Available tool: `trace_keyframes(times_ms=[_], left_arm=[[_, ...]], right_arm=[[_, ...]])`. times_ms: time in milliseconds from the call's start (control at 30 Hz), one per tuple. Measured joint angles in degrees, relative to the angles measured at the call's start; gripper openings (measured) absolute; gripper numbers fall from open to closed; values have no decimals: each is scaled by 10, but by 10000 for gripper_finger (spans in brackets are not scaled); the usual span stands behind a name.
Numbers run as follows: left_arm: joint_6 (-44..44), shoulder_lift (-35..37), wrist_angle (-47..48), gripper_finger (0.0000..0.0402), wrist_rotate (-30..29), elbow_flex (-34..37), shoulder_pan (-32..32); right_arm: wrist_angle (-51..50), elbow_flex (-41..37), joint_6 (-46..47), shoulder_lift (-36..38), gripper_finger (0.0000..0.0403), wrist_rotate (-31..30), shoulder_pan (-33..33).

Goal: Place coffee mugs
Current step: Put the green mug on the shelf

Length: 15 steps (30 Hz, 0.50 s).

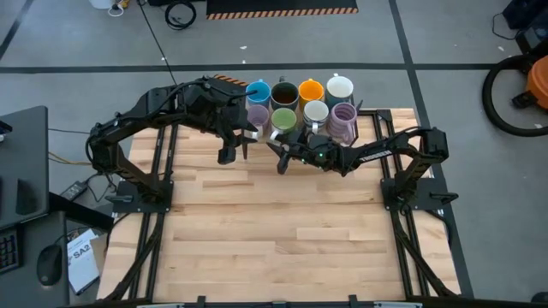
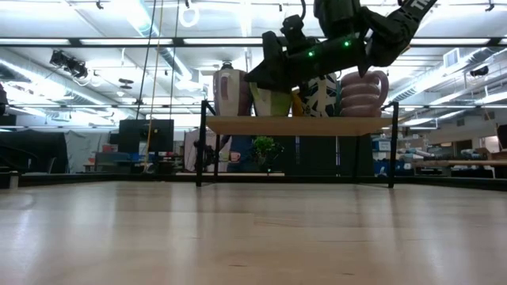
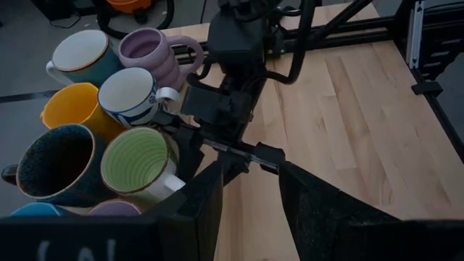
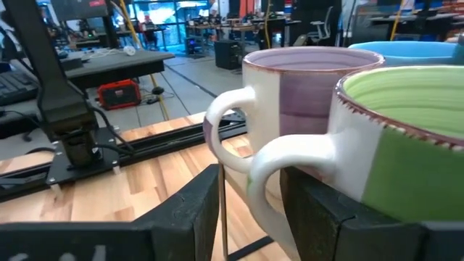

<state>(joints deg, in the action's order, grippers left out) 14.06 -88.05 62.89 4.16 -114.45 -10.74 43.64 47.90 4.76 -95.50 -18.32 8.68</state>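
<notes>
Left wrist view | green mug [image 3: 138,161] empty | dark brown mug [image 3: 54,161] empty

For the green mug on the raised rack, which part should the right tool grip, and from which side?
Likely the white handle of the green mug. It loops out on the open table side, towards the right tool, whose fingers already flank it. Other mugs crowd the remaining sides, including a lilac mug right beside it, so the body has little clearance.
</notes>
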Motion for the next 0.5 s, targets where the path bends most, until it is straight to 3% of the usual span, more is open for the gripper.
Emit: trace_keyframes(times_ms=[500], left_arm=[[0, 1, 2, 142, 0, 0, 0]], right_arm=[[-30, 0, -2, 12, 152, -13, -1]])
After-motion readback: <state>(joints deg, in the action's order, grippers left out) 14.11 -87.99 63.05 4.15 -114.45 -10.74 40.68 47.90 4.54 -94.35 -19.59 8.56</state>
